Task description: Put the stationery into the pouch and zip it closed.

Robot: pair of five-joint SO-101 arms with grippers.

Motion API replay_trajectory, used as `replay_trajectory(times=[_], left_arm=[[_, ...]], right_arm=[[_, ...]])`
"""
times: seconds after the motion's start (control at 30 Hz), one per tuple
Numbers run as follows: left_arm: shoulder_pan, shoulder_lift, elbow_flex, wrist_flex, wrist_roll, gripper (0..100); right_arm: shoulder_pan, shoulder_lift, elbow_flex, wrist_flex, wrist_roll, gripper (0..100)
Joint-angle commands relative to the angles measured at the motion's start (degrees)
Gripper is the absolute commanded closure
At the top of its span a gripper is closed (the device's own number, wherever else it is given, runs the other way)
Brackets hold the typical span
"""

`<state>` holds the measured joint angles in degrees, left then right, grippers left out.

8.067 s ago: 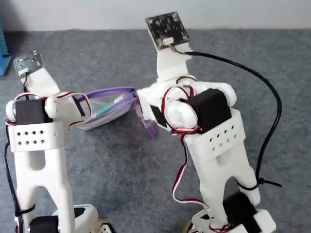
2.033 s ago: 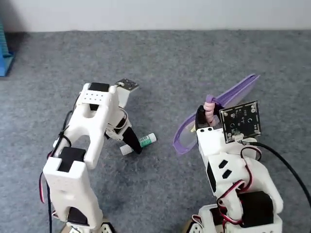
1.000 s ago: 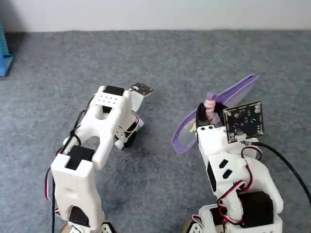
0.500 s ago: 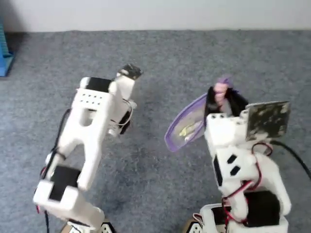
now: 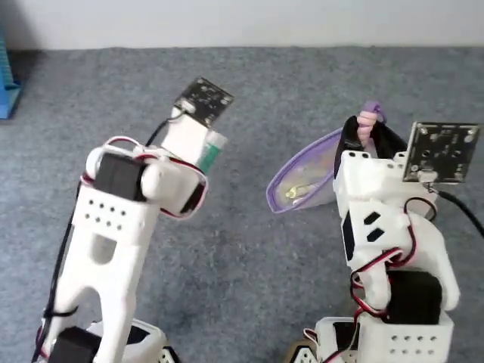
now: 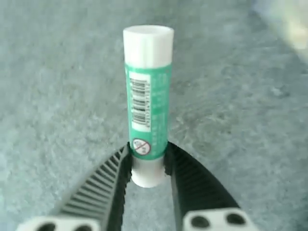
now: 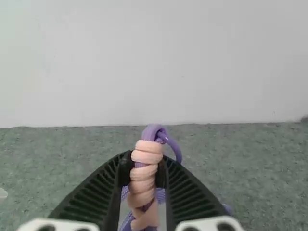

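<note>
A glue stick (image 6: 147, 103) with a green body, a white cap and a white base. Its white label carries a black barcode and a small red circle mark. The left hand (image 6: 147, 155) has black ribbed fingers (image 6: 108, 187), as does the right hand (image 7: 144, 166). A pale pink knotted cord (image 7: 146, 161) hangs on a purple ring. The pouch (image 5: 302, 181) is clear with purple edging, with something yellow inside. The worktop (image 5: 302, 91) is speckled grey.

L claw (image 6: 147, 159) pinched tight, tipped downward; R claw (image 7: 143, 166) pinched tight, level.
</note>
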<state>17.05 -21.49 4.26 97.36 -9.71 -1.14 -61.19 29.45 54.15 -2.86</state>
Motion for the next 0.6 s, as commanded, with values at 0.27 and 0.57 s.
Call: replay_trajectory(times=[0.27,0.57], left_arm=[[9.14,-3.25,-6.29,-2.9,4.13,99],[17.32,-2.64,-14.46,0.62,6.07,99]], right_arm=[[0.57,1.8,-2.55,-1.19,1.49,99.1],[0.66,1.8,-2.64,-1.54,1.58,99.1]])
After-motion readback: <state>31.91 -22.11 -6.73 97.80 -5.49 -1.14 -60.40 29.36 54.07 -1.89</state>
